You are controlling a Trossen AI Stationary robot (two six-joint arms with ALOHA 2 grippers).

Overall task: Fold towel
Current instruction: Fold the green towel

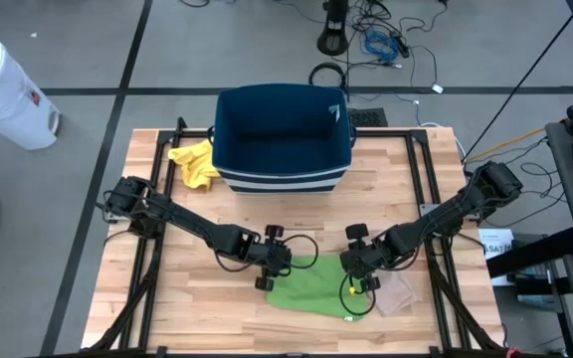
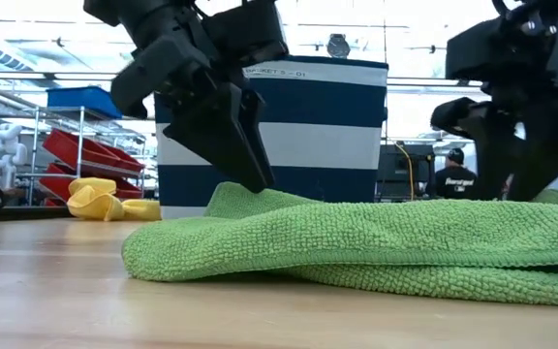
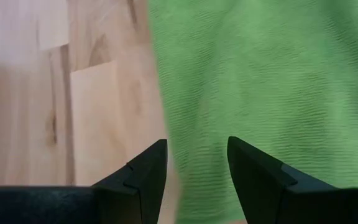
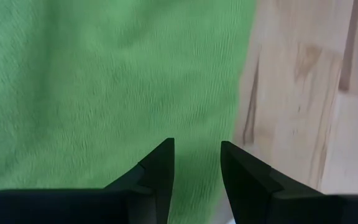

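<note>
A grey floor [image 1: 117, 40] marked with dark seam lines surrounds the wooden table [image 1: 167, 318]. Black cables [image 1: 386, 40] lie tangled on it beyond the table's far edge, beside a black stand base [image 1: 333, 40]. A white bin [image 1: 3, 89] stands off to one side. In the low view, metal shelving [image 2: 66, 145] holds red bins [image 2: 80, 155], and a person in a dark shirt [image 2: 450, 179] stands far back under bright ceiling light.

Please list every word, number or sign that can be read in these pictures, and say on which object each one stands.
Dark print on the dark blue and white striped fabric basket: too blurred to read for certain.
White logo on that basket's inner rim, high view: a mark, no letters.
White lettering on the person's dark shirt: too small.
Green microfibre towel: none.
</note>
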